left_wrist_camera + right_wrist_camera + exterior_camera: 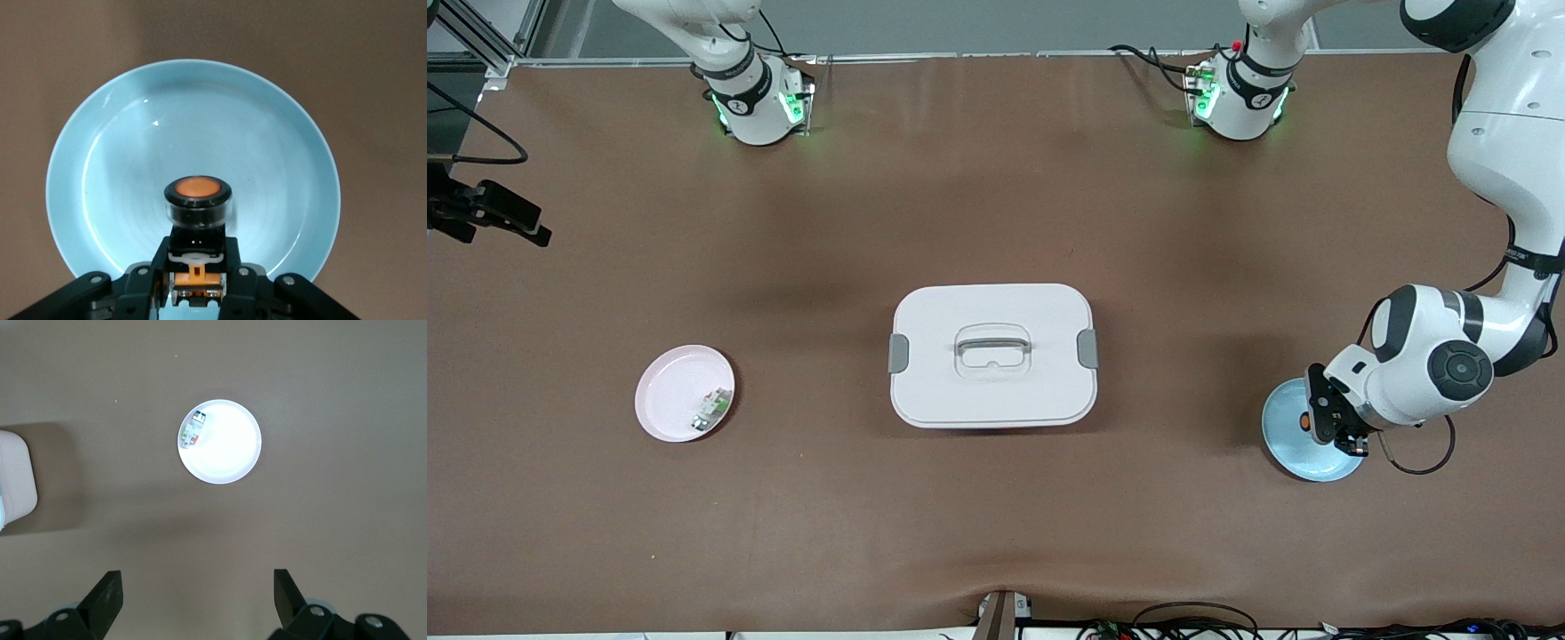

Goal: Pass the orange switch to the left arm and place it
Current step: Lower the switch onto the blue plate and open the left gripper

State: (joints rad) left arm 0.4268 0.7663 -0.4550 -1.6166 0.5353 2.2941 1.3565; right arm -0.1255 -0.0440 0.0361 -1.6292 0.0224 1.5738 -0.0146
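The orange switch, black with an orange round cap, sits between the fingers of my left gripper, which is shut on its body. In the front view the left gripper is over a light blue plate at the left arm's end of the table, and the switch's orange cap shows at its tip. The white box with grey latches stands at the table's middle. My right gripper is open and empty, high over the table; its fingers show at the front view's left edge.
A pink plate holding a small green-and-white component lies toward the right arm's end; it shows in the right wrist view. A corner of the box shows there too. Cables lie along the table's near edge.
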